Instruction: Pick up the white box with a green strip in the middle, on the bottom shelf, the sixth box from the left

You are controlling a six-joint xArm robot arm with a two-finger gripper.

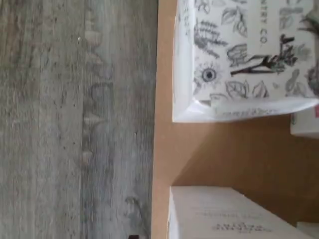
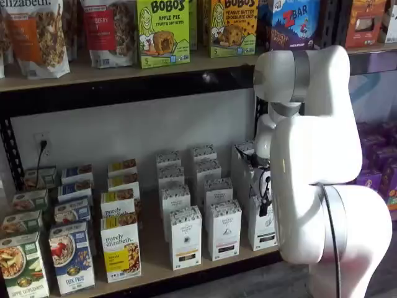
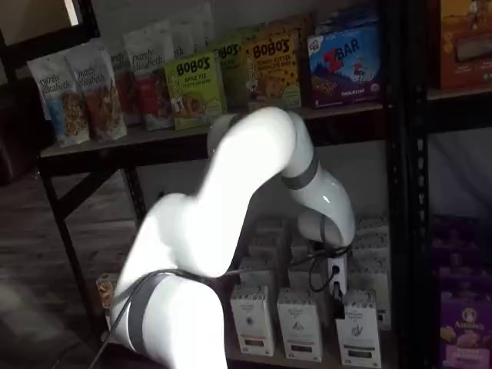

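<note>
The tall white box [image 2: 263, 217] stands untouched at the front edge of the pale wooden bottom shelf [image 2: 155, 268], so picking is still left; the tool, in view below the arm, seems open.

BOBO'S boxes [image 2: 162, 31] and granola bags [image 2: 37, 34] line the upper shelf [image 2: 124, 68].

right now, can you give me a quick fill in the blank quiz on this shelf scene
1. The Bobo's apple pie box on the upper shelf is mostly ____.
2. The purely elizabeth box on the bottom shelf is white and ____.
3. The white box, partly hidden by the robot arm, stands ____ on the shelf.

Missing words: green; yellow; upright
</note>
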